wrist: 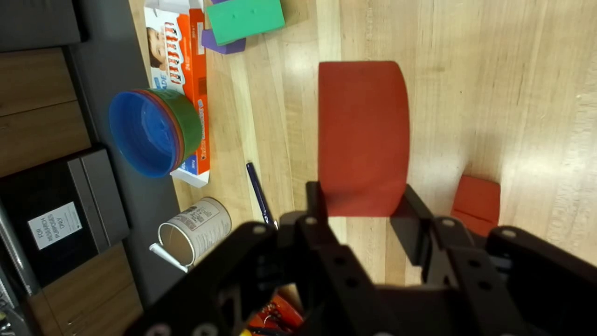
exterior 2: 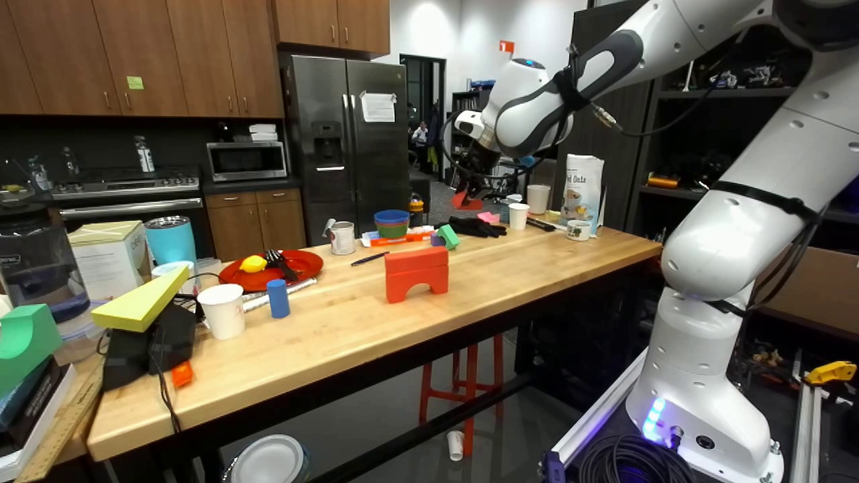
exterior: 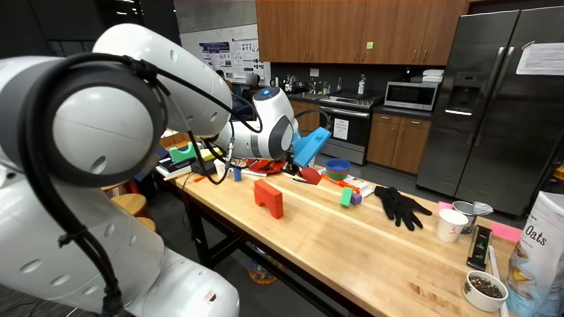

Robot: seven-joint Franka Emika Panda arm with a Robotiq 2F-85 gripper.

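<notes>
The arm [exterior 2: 772, 154] rises from its base [exterior 2: 704, 402], folds at the elbow [exterior: 103, 123] and slopes its forearm [exterior: 163, 66] down to the wrist [exterior 2: 520, 100], where a blue light [exterior: 266, 92] glows. The gripper [wrist: 361, 200] hangs below the wrist; in the wrist view its two fingers [wrist: 414, 228] stand apart, side by side, clamped in a grip.

Lab kitchen: a fridge [exterior: 473, 127], microwave [exterior: 410, 96] and oven [exterior: 358, 134] stand beyond the far edge of the wooden surface [exterior: 335, 229]; a sign [wrist: 55, 225] on the oven reads "For research purposes only"; posters [exterior: 247, 56] hang behind.
</notes>
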